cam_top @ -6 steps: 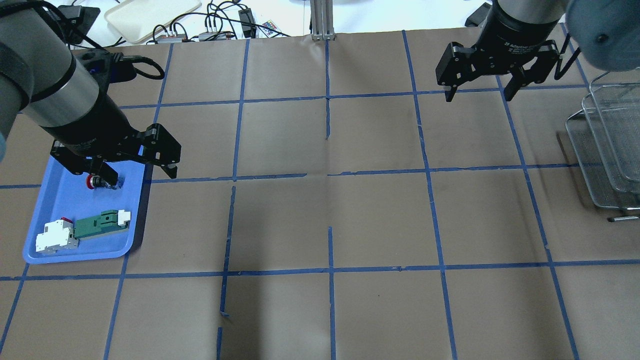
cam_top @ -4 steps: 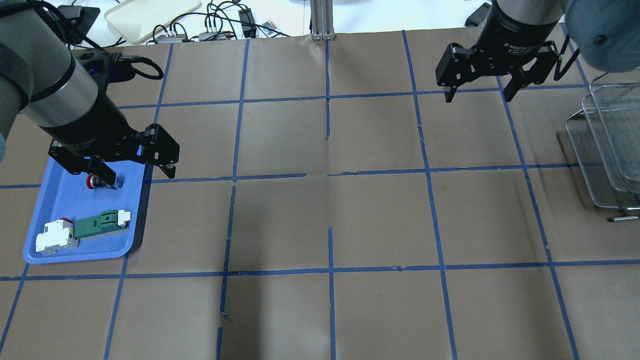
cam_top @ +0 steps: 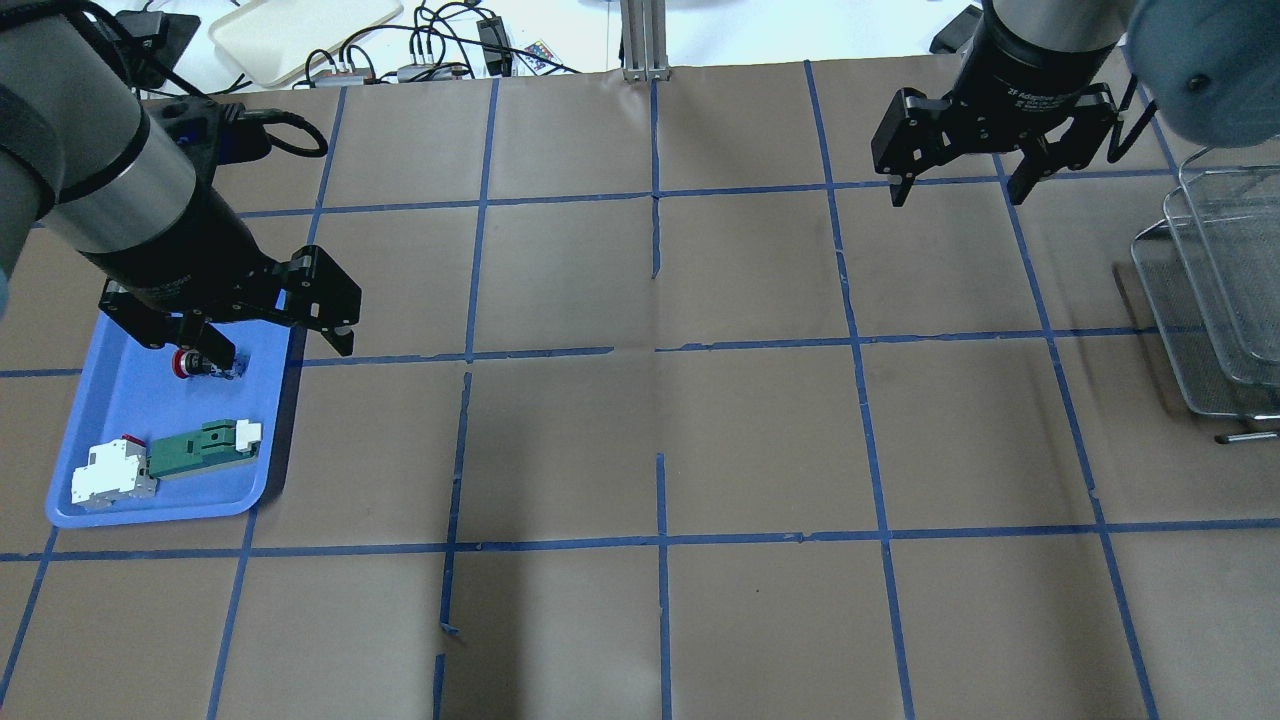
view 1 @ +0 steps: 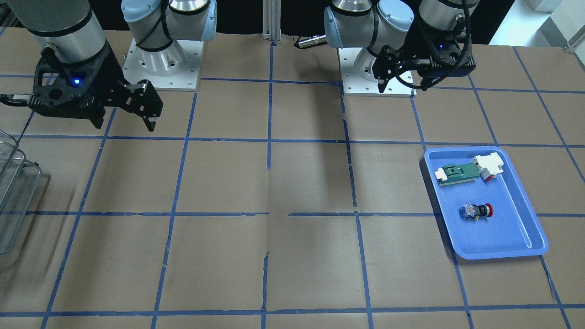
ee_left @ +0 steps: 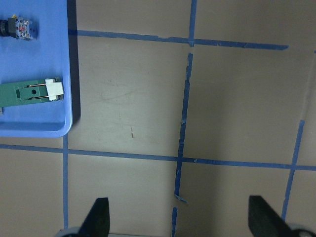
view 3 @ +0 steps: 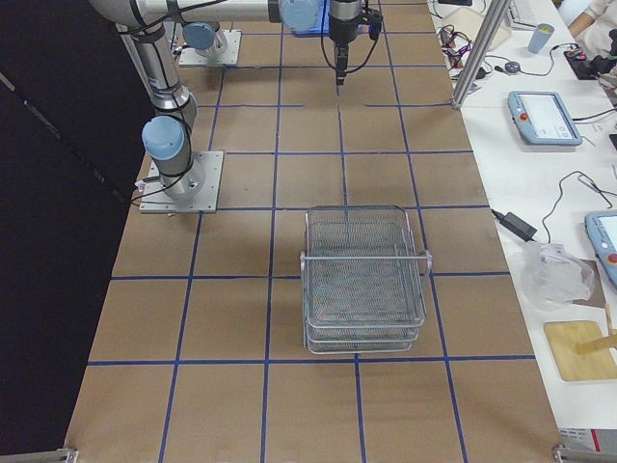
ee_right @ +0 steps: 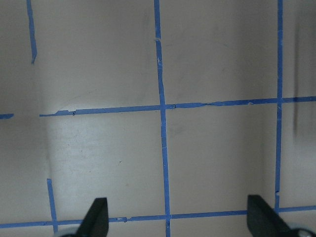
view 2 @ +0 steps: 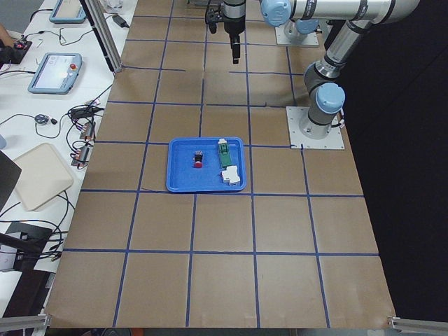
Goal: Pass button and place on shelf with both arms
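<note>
Seemingly the reach step: left gripper [ee_left: 180, 219] agape, empty, high and offset from the button [view 1: 476, 211] in the blue tray [view 1: 502, 235]; right gripper [cam_top: 958, 192] likewise agape; calls next for centring overhead, then descent.

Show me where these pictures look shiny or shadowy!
Right wrist view: glare washes the table paper pale at lower left. Front-facing view: a soft dark shadow band lies across the middle of the table paper. Left wrist view: the blue tray throws a thin dark shadow along its edge.
</note>
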